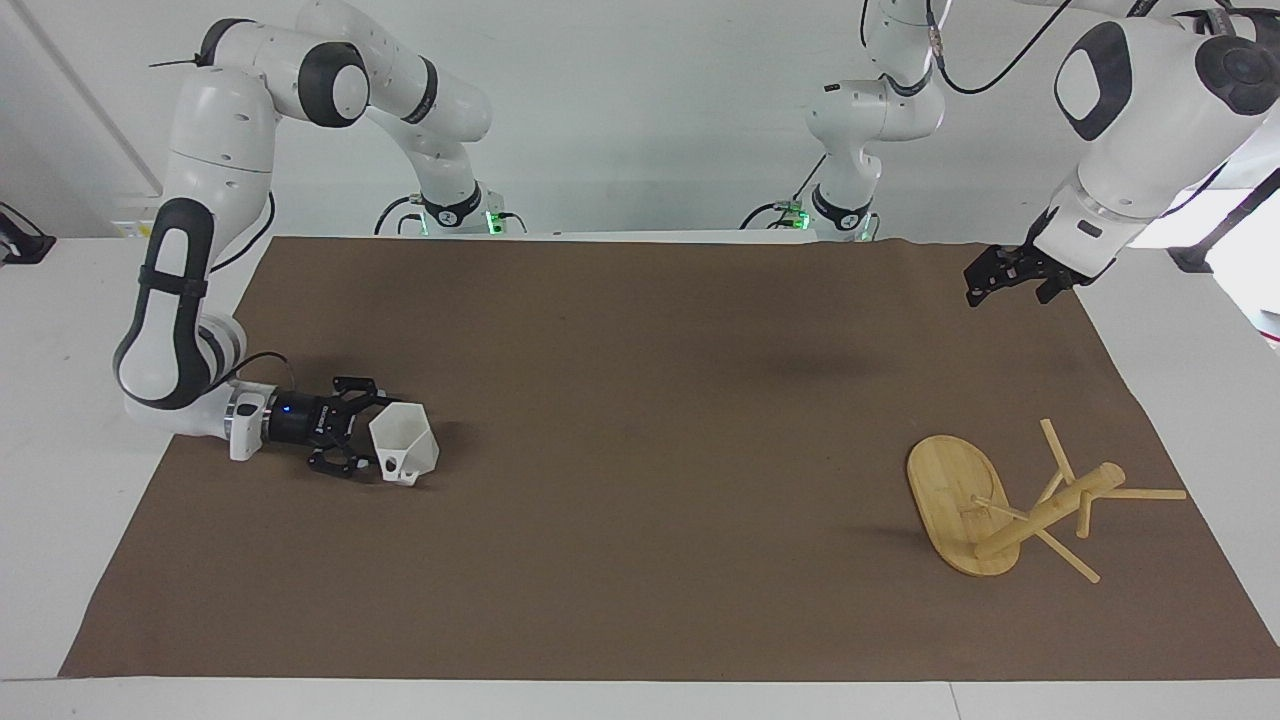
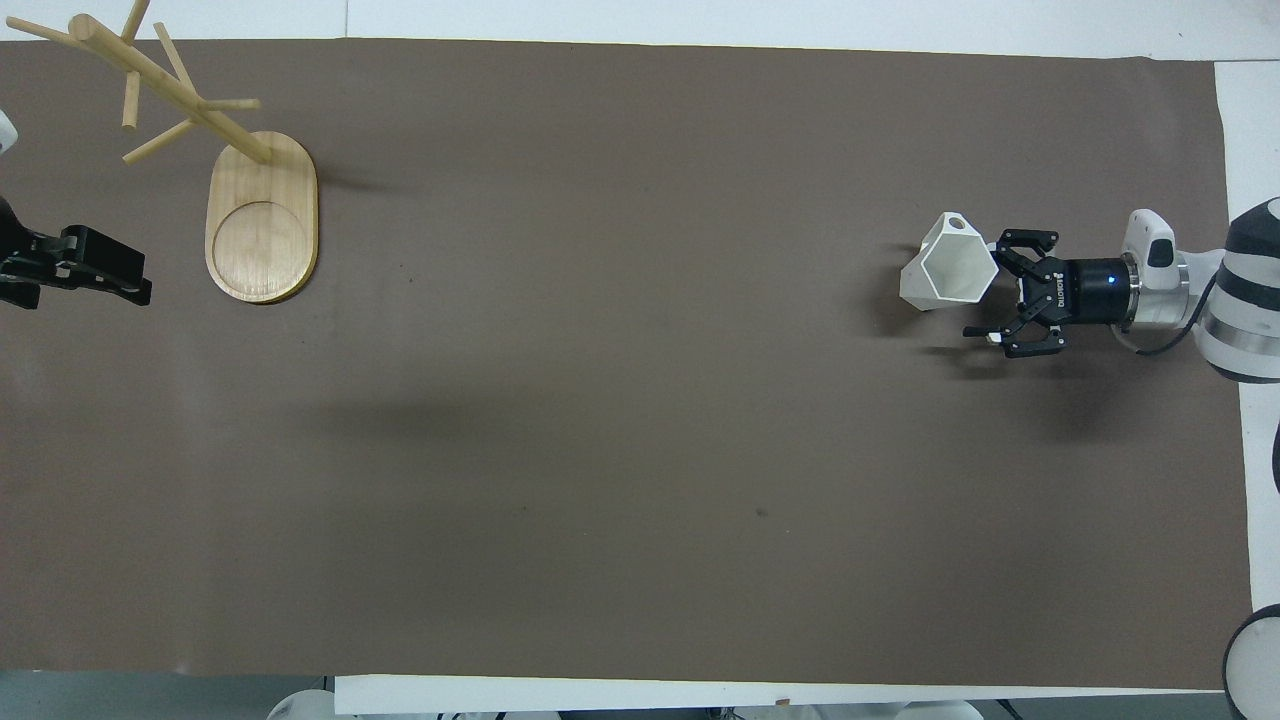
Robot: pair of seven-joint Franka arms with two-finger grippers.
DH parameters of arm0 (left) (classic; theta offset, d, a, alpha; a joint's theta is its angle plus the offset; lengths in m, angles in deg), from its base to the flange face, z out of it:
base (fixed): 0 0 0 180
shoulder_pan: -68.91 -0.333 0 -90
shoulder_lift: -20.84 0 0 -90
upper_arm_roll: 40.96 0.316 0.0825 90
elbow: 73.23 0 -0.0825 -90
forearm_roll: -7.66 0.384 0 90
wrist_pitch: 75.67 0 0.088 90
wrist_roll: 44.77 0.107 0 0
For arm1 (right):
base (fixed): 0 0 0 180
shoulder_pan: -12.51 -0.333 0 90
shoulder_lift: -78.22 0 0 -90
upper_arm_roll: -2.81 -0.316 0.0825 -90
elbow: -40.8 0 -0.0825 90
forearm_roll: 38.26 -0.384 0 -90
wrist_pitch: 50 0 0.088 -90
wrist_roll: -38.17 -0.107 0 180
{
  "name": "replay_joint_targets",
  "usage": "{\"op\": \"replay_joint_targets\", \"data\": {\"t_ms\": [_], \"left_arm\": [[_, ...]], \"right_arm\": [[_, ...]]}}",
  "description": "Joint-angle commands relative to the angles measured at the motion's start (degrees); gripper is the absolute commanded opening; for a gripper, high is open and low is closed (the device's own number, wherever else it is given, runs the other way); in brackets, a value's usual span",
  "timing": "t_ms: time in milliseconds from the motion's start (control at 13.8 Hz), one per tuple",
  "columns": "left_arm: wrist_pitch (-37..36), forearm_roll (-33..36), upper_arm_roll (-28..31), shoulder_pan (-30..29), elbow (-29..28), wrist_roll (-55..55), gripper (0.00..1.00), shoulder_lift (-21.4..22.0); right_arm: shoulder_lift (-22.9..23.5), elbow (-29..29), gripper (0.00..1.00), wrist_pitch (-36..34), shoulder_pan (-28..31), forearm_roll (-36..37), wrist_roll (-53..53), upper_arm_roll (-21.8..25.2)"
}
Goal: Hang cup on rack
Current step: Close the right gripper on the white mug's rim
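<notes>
Your right gripper (image 1: 372, 437) has its fingers spread, lying low at the cup (image 1: 403, 444); no pinch on it that I can see. Cup sits on the brown mat (image 1: 640, 450) near the right arm's end. Your left gripper (image 1: 1005, 277) is also spread, holding nothing, waiting over the mat's corner at the left arm's end. Rack (image 1: 1010, 505) stands by that same edge.

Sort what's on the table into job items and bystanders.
Job items:
- small white faceted cup, at the right arm's end, right pincer open beside it
- light bamboo mug rack, at the left arm's end

Bystanders:
- brown table mat
- left pincer, waiting open
</notes>
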Motion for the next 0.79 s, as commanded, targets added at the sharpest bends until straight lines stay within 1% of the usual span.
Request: {"op": "replay_joint_targets", "data": {"t_ms": [0, 144, 433, 722], "left_arm": [[-0.67, 0.63, -0.12, -0.35, -0.76, 0.10, 1.00, 0.91], [-0.67, 0.63, -0.12, -0.35, -0.76, 0.10, 1.00, 0.91], [-0.67, 0.63, -0.12, -0.35, -0.68, 0.10, 1.00, 0.91], [-0.67, 0.63, -0.12, -0.35, -0.76, 0.10, 1.00, 0.91]], "right_arm": [[-0.59, -1.32, 1.00, 0.65, 0.27, -1.44, 1.21, -0.26], [-0.68, -0.89, 1.00, 0.56, 0.36, -1.70, 1.29, -0.26], [-0.59, -0.97, 1.00, 0.73, 0.18, -6.26, 1.56, -0.35], [-0.59, -1.06, 1.00, 0.82, -0.61, -6.98, 1.73, -0.35]]}}
